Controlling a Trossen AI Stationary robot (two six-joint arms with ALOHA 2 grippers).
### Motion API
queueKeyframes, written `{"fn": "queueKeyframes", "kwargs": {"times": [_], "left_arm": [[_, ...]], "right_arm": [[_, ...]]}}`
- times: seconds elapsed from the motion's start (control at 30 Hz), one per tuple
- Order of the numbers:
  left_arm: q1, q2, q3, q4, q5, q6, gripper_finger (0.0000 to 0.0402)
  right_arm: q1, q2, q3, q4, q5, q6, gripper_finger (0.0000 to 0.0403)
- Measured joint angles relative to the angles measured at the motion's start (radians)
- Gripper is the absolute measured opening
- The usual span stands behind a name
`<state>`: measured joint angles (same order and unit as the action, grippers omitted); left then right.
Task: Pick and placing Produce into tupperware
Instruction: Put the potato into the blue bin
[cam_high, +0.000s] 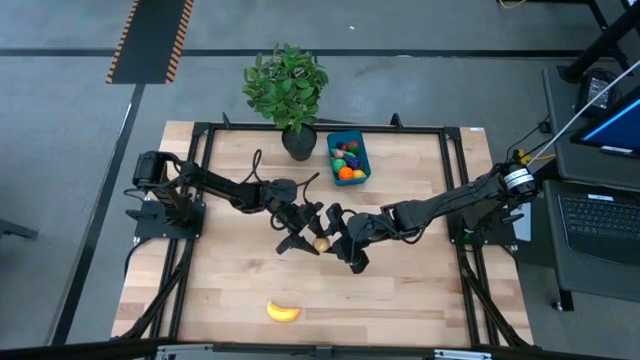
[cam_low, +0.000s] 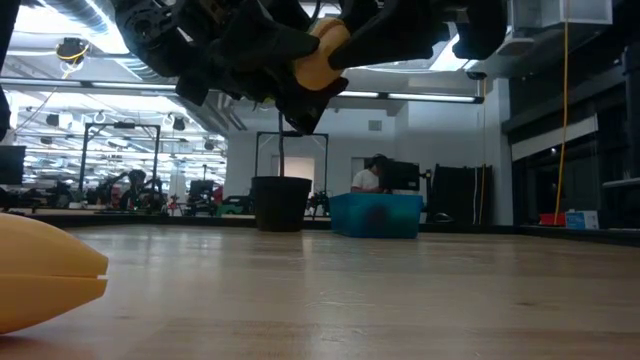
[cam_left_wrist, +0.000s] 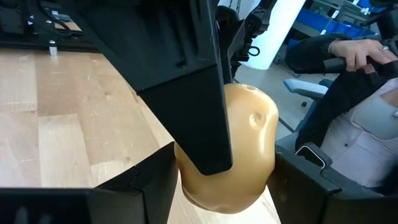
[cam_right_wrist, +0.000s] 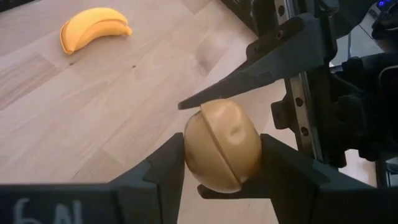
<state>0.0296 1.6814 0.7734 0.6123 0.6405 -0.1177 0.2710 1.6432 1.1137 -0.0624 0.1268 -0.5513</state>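
A tan potato (cam_high: 321, 243) hangs over the middle of the table, between my two grippers, which meet there. My left gripper (cam_left_wrist: 225, 186) comes from the table's left and my right gripper (cam_right_wrist: 222, 168) from the right; the right one is shut on the potato, and the left one is opening. In the low view the potato (cam_low: 318, 55) is well above the board. A yellow banana (cam_high: 282, 312) lies on its side near the front edge. The blue tupperware (cam_high: 348, 158), with several pieces of produce in it, stands at the back by the plant pot. My left gripper is letting go of the potato between its two fingers, whose inner faces are at two opposite sides (cam_left_wrist: 186, 180). The fingers come nearly level from the table's left. The potato is lifted clear of the table. My right gripper pinches the potato's other two sides (cam_right_wrist: 189, 155) between its fingers (cam_right_wrist: 163, 171), crosswise to the left gripper's fingers. The fingers slant down from the table's right. The potato sits upright between them, clear of the board.
A leafy potted plant (cam_high: 287, 85) stands at the back, left of the tupperware. The black frame rails (cam_high: 455, 180) run round the board. A person sits beyond the table (cam_left_wrist: 367, 124). Bare wood lies between the grippers and the banana.
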Motion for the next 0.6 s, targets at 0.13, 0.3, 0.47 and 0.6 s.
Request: {"fn": "queueKeyframes", "kwargs": {"times": [0.13, 0.3, 0.47, 0.6], "left_arm": [[0.004, 0.0, 0.0, -0.003, 0.007, 0.0, 0.0215], [0.011, -0.001, 0.001, -0.005, -0.006, 0.02, 0.0228], [0.027, -0.001, 0.002, -0.02, -0.012, 0.021, 0.0263], [0.037, 0.0, 0.002, -0.048, -0.056, 0.024, 0.0294]], "right_arm": [[0.0, 0.0, 0.0, -0.001, 0.001, -0.001, 0.0182], [0.0, -0.013, 0.0, -0.016, 0.005, -0.001, 0.0182], [0.0, -0.04, 0.001, -0.023, 0.017, 0.018, 0.0182], [0.0, -0.053, 0.003, -0.052, 0.019, 0.054, 0.0182]]}}
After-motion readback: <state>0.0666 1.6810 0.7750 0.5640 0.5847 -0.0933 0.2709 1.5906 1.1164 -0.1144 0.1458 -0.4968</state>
